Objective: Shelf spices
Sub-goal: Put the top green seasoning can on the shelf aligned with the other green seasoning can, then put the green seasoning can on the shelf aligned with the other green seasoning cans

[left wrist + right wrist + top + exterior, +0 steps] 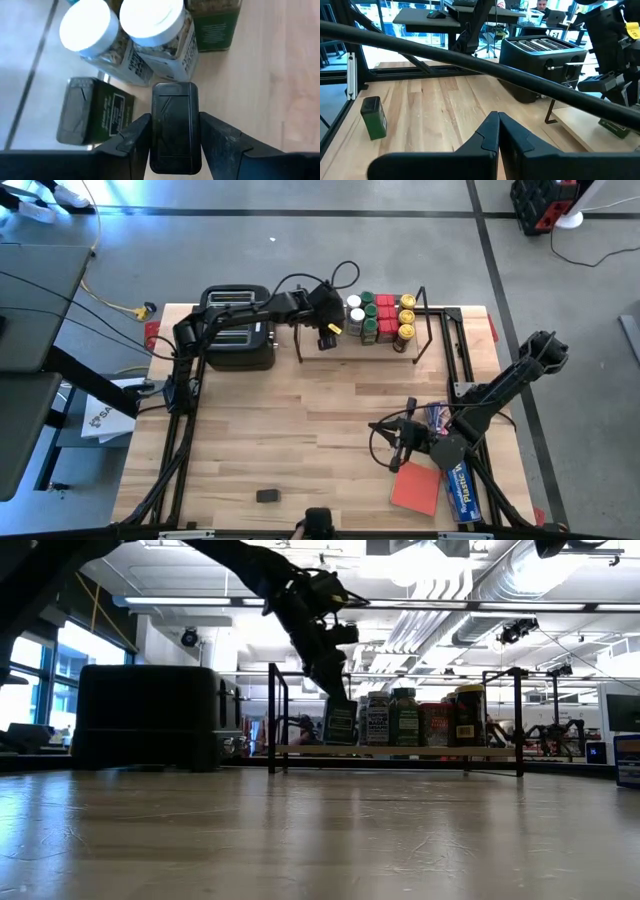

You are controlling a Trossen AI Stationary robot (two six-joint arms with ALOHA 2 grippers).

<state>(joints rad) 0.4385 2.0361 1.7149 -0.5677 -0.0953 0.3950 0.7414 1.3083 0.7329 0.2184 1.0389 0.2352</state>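
The left gripper (175,132) brackets a black-lidded spice jar (175,125) at the shelf's (430,330) open end; whether it's gripping, I can't tell. The right gripper (497,131) waits clenched.

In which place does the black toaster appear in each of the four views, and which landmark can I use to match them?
High view: toaster at the table's far left, partly under the left arm.
Low view: the big dark block at picture left.
Left wrist view: not in it; only spices, including a black spice tin.
Right wrist view: across the table.
Shared landmark: the shelf right beside it.
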